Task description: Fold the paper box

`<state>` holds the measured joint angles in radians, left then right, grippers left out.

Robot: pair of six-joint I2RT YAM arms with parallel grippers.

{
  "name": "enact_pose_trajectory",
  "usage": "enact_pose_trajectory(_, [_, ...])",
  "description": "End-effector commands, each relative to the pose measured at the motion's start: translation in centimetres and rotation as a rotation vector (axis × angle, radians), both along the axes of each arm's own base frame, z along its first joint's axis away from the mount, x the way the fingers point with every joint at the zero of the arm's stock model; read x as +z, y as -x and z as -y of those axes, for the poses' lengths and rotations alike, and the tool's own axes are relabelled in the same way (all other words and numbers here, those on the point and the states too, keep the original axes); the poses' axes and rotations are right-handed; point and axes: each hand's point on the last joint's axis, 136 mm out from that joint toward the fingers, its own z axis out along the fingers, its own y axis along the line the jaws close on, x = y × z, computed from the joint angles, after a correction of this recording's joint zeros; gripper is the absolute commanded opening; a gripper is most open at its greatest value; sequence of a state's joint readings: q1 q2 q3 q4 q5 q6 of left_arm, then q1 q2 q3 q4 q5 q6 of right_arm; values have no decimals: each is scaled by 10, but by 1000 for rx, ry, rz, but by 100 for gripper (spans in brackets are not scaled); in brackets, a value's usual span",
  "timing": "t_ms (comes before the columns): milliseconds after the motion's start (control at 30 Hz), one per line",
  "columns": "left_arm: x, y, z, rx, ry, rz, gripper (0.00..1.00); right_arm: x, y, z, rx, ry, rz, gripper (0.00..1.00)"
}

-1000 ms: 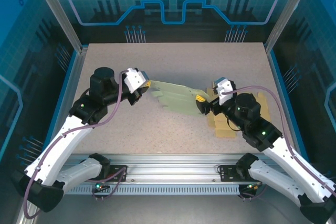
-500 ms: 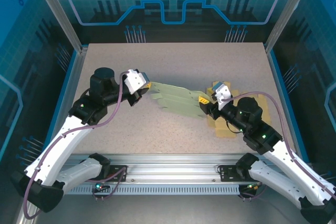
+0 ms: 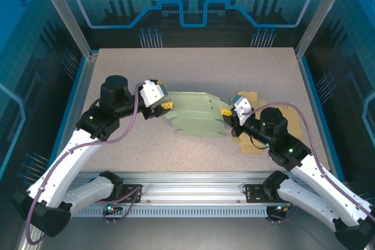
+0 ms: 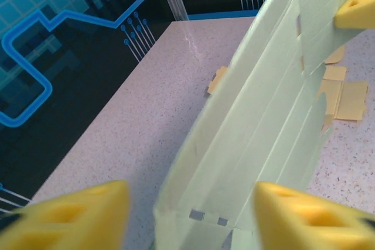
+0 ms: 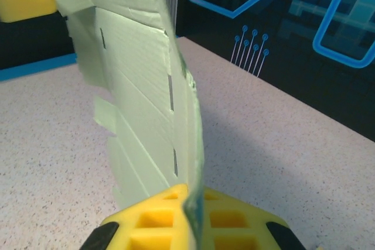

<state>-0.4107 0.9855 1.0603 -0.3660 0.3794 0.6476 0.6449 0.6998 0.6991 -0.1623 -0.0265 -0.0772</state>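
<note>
My right claw (image 5: pixel 188 212) pinches one end of the green paper box (image 3: pixel 193 115), held up over the tabletop (image 3: pixel 234 68). My left claw (image 4: pixel 187 212) stands wide around the other end. I should close it on the edge and bend slowly. Some brown cardboard pieces (image 3: pixel 251 95) lie near, maybe in the way.

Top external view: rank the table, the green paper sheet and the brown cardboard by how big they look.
1. table, by far the largest.
2. green paper sheet.
3. brown cardboard, smallest as seen, though the right arm covers part of it, so its gap to the sheet is unsure.
</note>
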Motion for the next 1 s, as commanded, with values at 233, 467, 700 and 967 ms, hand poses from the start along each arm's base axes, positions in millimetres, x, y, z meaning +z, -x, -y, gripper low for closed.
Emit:
enact_pose_trajectory(233, [22,2,9,-128,-135,145,60,12,3,-3,42,0,18,0])
enact_pose_trajectory(467, [7,-26,5,-63,-197,121,60,13,8,-7,77,-6,10,0])
enact_pose_trajectory(700, [4,-42,8,-46,-203,105,50,11,10,-8,90,-1,2,0])
enact_pose_trajectory(967, [-15,-37,9,-61,-210,28,9,6,-7,-2,12,-25,-71,0])
